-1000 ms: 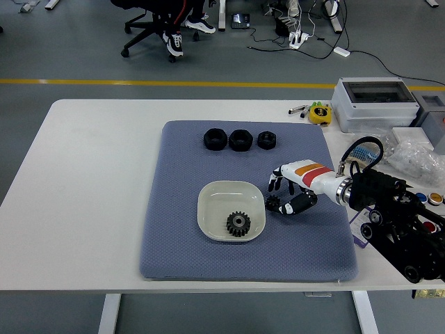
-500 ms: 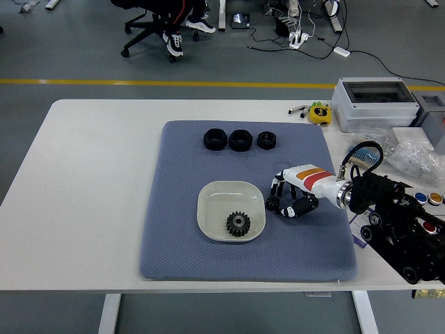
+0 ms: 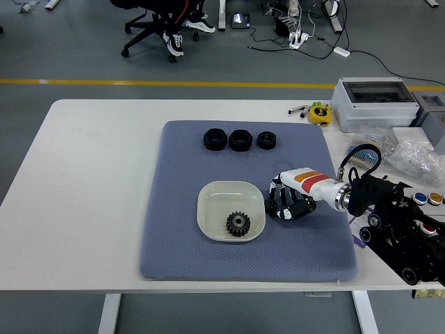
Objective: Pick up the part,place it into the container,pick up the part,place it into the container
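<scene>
My right hand [image 3: 281,203] lies on the blue-grey mat [image 3: 181,174] just right of the white dish [image 3: 212,198]. Its fingers are curled down around a small black part, which they almost hide; it rests on the mat. A black gear [image 3: 238,224] lies in the dish. Three black nut-like parts, left [image 3: 214,139], middle [image 3: 240,139] and right [image 3: 266,139], stand in a row at the mat's far edge. My left arm is out of view.
A grey plastic box [image 3: 373,103], a yellow tape measure [image 3: 320,113] and a clear bag [image 3: 417,156] sit at the table's right side. Coloured buttons [image 3: 434,198] lie beside my right arm.
My right hand has lowered toward the mat and its fingers have closed around the small black part that earlier lay visible beside them.
</scene>
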Motion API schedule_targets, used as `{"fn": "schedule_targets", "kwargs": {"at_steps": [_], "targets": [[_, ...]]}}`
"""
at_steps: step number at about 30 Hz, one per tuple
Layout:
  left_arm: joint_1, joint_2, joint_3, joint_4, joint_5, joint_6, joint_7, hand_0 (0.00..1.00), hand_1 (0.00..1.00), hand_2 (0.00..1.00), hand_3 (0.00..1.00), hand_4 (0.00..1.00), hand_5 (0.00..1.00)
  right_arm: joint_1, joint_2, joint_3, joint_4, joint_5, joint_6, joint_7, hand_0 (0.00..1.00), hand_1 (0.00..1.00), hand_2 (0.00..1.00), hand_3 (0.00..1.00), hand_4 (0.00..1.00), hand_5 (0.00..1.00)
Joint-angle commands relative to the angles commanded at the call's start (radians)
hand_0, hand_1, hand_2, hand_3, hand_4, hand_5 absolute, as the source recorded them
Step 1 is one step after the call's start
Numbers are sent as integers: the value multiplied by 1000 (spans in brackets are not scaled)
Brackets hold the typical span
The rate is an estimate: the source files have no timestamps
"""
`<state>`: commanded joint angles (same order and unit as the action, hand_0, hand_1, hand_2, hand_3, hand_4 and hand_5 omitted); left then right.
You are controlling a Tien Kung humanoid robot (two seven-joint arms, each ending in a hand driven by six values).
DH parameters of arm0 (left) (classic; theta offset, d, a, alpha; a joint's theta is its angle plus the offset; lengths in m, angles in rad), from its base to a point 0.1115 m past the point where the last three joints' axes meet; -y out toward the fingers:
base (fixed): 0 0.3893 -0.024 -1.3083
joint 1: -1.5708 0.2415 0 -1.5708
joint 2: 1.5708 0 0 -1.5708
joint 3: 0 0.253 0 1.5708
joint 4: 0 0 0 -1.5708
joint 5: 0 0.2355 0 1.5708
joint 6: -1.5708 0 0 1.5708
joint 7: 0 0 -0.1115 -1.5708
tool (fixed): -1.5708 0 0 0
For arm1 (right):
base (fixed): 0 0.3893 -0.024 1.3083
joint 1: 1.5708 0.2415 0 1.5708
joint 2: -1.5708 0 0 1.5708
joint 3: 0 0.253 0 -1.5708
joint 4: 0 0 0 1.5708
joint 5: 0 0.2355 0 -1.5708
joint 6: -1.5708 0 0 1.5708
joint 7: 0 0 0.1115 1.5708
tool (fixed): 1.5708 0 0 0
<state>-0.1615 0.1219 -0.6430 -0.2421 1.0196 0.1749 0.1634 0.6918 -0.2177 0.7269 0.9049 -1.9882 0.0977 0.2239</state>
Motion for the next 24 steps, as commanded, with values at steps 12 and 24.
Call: {"fn": "schedule_targets", "kwargs": {"at_steps": [12, 24], "targets": [[0, 0, 0, 0, -1, 0, 0, 680, 659, 628, 549, 605, 571, -5, -7, 28, -4, 13, -9, -7, 96, 157, 292, 384, 784, 257], [4, -1, -2, 0, 2, -1, 1, 680, 662, 630, 549, 605, 571, 0, -26, 90, -2, 9, -19, -9, 95, 150, 284, 382, 798, 225]]}}
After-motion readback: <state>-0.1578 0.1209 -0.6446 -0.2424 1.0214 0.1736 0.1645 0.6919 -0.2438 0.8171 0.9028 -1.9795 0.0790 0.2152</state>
